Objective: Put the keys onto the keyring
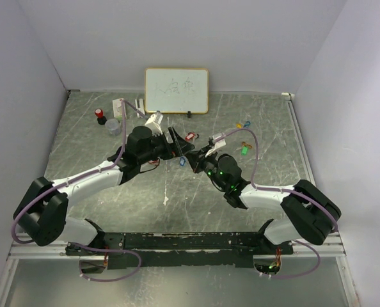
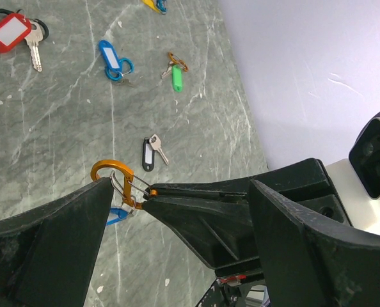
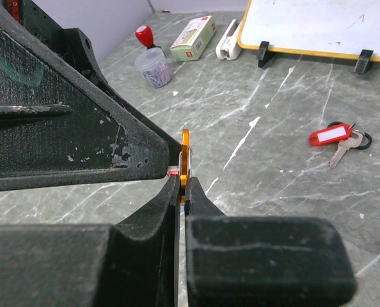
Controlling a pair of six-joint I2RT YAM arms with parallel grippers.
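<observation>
The keyring is an orange carabiner (image 2: 113, 174), also seen edge-on in the right wrist view (image 3: 184, 160). My right gripper (image 3: 183, 190) is shut on its lower end and holds it above the table; its fingers (image 2: 196, 208) show in the left wrist view. A blue key tag (image 2: 116, 216) hangs from the carabiner by its ring. My left gripper (image 2: 180, 185) is open, with one fingertip (image 2: 100, 188) against the carabiner's wire gate side. The grippers meet mid-table (image 1: 187, 155). Loose on the table are a red-tagged key (image 2: 11, 33), a blue tag (image 2: 111, 59), a green tag (image 2: 176, 77) and a black tag (image 2: 149, 153).
A whiteboard (image 1: 176, 90) stands at the back. A jar of small clips (image 3: 153, 64), a small box (image 3: 193, 38) and a red-capped item (image 1: 100, 115) sit back left. The red-tagged key (image 3: 334, 135) lies just behind the grippers. White walls enclose the table.
</observation>
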